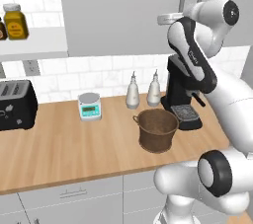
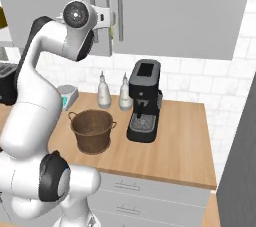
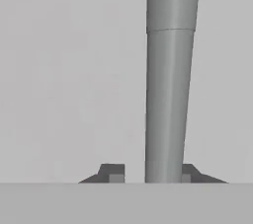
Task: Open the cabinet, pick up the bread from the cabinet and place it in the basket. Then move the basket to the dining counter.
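The grey cabinet (image 1: 123,11) (image 2: 175,11) has both doors closed, so the bread is hidden. My gripper (image 3: 151,173) is raised to the doors' bar handles near the middle seam. In the hand view one vertical grey handle (image 3: 168,94) stands between my fingertips (image 3: 116,173), and the gripper is not shut on it. The right base view shows the hand (image 2: 107,21) against the doors, between the two handles. The dark brown woven basket (image 1: 157,129) (image 2: 92,131) stands on the wooden counter below, with nothing showing inside. The dining counter is out of view.
A black coffee machine (image 1: 180,94) (image 2: 144,101) stands right of the basket. Two white bottles (image 1: 132,92) and a small scale (image 1: 90,106) are at the wall. A black toaster (image 1: 15,104) sits far left under an open shelf with an amber jar (image 1: 15,20).
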